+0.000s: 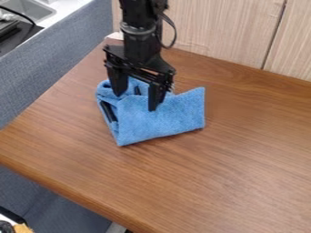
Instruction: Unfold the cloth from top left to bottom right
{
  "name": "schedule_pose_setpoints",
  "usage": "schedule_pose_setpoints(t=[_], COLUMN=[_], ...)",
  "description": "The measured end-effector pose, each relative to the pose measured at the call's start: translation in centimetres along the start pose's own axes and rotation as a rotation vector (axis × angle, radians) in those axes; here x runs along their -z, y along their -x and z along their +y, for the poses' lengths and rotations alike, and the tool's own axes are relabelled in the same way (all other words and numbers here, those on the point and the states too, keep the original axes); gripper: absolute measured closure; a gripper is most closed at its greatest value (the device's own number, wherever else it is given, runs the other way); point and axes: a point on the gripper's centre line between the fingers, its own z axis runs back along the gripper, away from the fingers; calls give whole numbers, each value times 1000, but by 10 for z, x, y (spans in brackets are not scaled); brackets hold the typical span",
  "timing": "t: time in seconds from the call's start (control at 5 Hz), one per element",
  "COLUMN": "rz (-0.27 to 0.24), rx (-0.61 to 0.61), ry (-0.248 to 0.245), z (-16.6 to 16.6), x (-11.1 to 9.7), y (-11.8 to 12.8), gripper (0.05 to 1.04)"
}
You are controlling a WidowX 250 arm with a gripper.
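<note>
The black gripper (135, 101) hangs down over the upper left part of the blue cloth (161, 119), its two fingers spread apart and open. Their tips are at or just above the fabric; whether they touch it I cannot tell. The cloth lies folded on the wooden table, with a raised, bunched fold at its upper left and a flatter part reaching to the right. A dark strip (108, 111) shows along the cloth's left edge. Some of the upper fold is hidden behind the gripper.
The brown wooden table (243, 159) extends to the right and toward the front. Pale wood panels (218, 27) stand along its back edge. A blue-grey padded surface (48, 68) borders the left side, with a metal sink (27, 9) beyond it at the upper left.
</note>
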Motion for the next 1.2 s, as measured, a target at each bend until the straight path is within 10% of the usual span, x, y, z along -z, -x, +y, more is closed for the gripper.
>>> schedule_pose_setpoints(t=[0.2, 0.8, 1.2], rz=[27, 19, -37], rx=[-5, -33, 21], ry=[-21, -17, -34], z=[-6, -1, -19], x=[9, 8, -22], y=[-2, -4, -5], gripper=[152, 946, 1031])
